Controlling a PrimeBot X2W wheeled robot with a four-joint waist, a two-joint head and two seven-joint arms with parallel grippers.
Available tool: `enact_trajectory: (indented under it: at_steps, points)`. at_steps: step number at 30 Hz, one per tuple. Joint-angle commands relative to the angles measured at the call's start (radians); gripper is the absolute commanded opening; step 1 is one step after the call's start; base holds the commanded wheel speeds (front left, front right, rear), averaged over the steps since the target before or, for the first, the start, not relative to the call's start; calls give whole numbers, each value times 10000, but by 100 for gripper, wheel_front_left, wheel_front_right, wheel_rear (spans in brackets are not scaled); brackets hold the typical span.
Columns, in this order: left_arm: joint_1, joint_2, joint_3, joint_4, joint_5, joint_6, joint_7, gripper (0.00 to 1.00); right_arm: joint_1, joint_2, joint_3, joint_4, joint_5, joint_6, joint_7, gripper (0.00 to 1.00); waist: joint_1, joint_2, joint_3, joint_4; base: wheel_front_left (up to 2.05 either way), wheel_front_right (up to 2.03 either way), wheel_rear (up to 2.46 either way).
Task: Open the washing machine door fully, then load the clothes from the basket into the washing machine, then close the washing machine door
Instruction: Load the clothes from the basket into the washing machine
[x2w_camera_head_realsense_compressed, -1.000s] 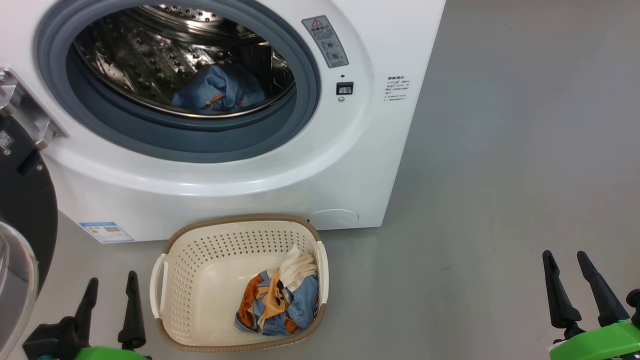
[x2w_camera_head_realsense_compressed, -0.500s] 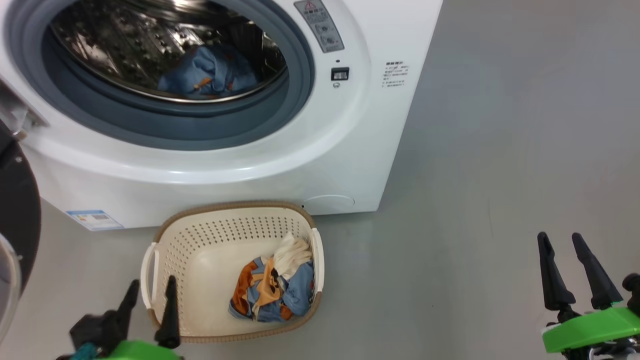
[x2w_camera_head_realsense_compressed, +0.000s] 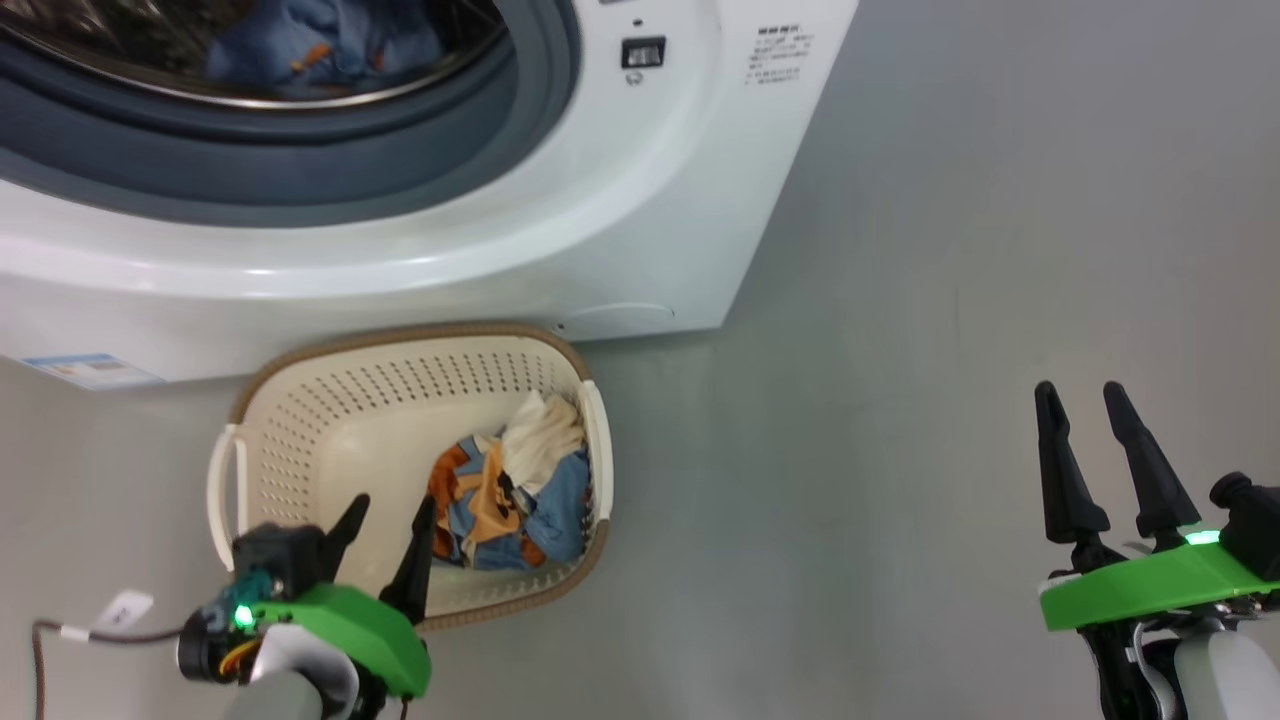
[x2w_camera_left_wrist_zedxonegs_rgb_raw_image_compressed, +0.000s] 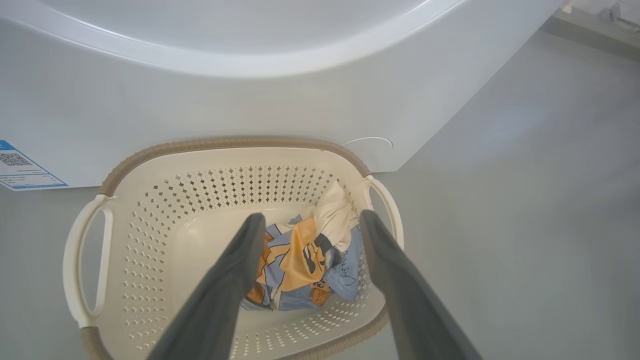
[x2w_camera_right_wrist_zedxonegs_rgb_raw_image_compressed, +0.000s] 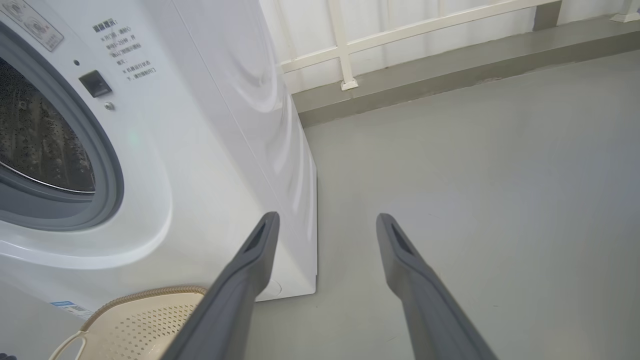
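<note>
Looked down on a smooth, matte grey floor (x2w_camera_head_realsense_compressed: 950, 250); noted, in the right wrist view, a low grey kerb (x2w_camera_right_wrist_zedxonegs_rgb_raw_image_compressed: 450, 70) and a white railing (x2w_camera_right_wrist_zedxonegs_rgb_raw_image_compressed: 345, 45) along the far wall. Found the washing machine (x2w_camera_head_realsense_compressed: 640, 220) filling the head view from 9 to 1 o'clock, its mouth uncovered, with a blue garment (x2w_camera_head_realsense_compressed: 300, 40) inside the grey-blue gasket (x2w_camera_head_realsense_compressed: 300, 170) and a blue label (x2w_camera_head_realsense_compressed: 90, 370) at its lower corner. Saw the basket (x2w_camera_head_realsense_compressed: 300, 360) on the floor just beside the machine's front, open top up, long axis roughly 9 to 3 o'clock, parallel to that front. Spotted the clothes (x2w_camera_head_realsense_compressed: 510, 490) heaped against its 3 o'clock end. Caught the left gripper (x2w_camera_head_realsense_compressed: 394, 500) over the basket's 7 o'clock rim, fingers spread wide, empty, pointing to 1 o'clock. Placed the right gripper (x2w_camera_head_realsense_compressed: 1079, 387) at 4 o'clock, well apart from the basket, equally wide and empty, pointing near 12.
</note>
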Motion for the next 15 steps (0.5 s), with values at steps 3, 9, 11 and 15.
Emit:
enact_trajectory:
  at_steps: [3, 9, 11, 15]
  points:
    - [-817, 443, -315, 479, -513, -15, -65, 100, -306, 29, 255, -297, -131, 16, -48, 100, 0, 0, 1047, -511, 0, 0, 0]
    - [-2359, 859, -1771, 1736, -1672, -16, -65, 100, -895, 238, 352, -457, -229, 16, -48, 100, 0, 0, 2210, -873, 0, 0, 0]
    - [-2724, 963, -2081, 2093, -2038, -16, -65, 100, -1057, 294, 400, -503, -256, 16, -48, 100, 0, 0, 2483, -978, 0, 0, 0]
    - [-3333, 1116, -2881, 2717, -2776, -16, -65, 100, -1305, 404, 537, -539, -287, 16, -48, 100, 0, 0, 2910, -1165, 0, 0, 0]
